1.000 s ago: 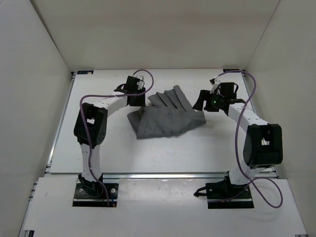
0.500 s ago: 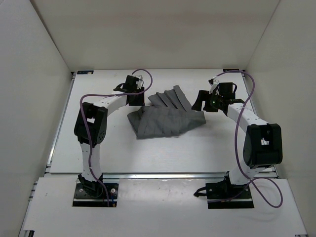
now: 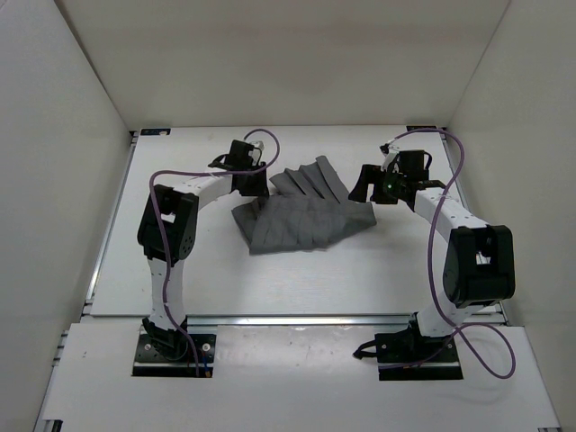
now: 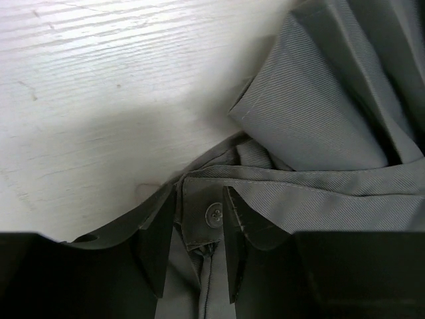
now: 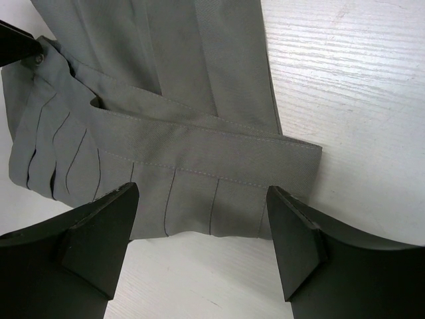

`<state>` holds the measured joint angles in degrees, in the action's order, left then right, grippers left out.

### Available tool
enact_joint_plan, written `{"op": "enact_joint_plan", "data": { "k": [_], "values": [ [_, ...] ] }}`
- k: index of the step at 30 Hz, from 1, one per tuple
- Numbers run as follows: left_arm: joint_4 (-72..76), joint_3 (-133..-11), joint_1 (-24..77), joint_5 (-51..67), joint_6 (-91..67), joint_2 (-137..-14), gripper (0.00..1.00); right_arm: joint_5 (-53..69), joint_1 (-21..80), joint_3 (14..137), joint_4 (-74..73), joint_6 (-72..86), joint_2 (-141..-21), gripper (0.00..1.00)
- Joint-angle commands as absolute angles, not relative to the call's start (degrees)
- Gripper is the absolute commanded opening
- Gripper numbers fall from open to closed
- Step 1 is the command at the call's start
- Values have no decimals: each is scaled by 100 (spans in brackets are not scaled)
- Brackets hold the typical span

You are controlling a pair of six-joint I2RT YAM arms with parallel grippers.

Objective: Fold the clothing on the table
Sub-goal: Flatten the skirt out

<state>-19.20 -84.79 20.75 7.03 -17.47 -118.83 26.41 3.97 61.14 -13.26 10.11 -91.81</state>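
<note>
text: none readable | clothing (image 3: 306,220): no label legible | table (image 3: 270,279): no markings legible

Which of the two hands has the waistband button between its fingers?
The left hand: its narrowly spaced fingers flank the button on the grey skirt. The right hand is spread wide over the waistband at its plain stitched end.

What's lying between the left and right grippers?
Only the skirt, spanning the table from the left gripper to the right gripper, as the top view shows.
</note>
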Motion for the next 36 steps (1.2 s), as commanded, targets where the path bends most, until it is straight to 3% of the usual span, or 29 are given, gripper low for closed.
{"op": "enact_joint_plan", "data": {
  "k": [1, 17, 20, 25, 36],
  "values": [
    [-1810, -8516, 2065, 1282, -1811, -11645, 44, 2681, 361, 6082, -1160, 993, -9176, 75],
    [-1881, -8139, 1977, 1335, -1775, -11610, 54, 2725, 334, 6029, -1151, 1028, -9149, 77],
    [-1986, -8174, 1995, 1520, -1758, -11637, 44, 2733, 325, 6038, -1160, 1028, -9158, 77],
    [-1758, -8025, 1978, 1775, -1968, -11532, 0, 2715, 299, 6020, -1178, 1055, -9158, 77],
    [-2040, -7859, 1881, 2013, -1995, -10426, 0, 2381, 9, 5643, -660, 949, -9403, 74]
  ]
}}
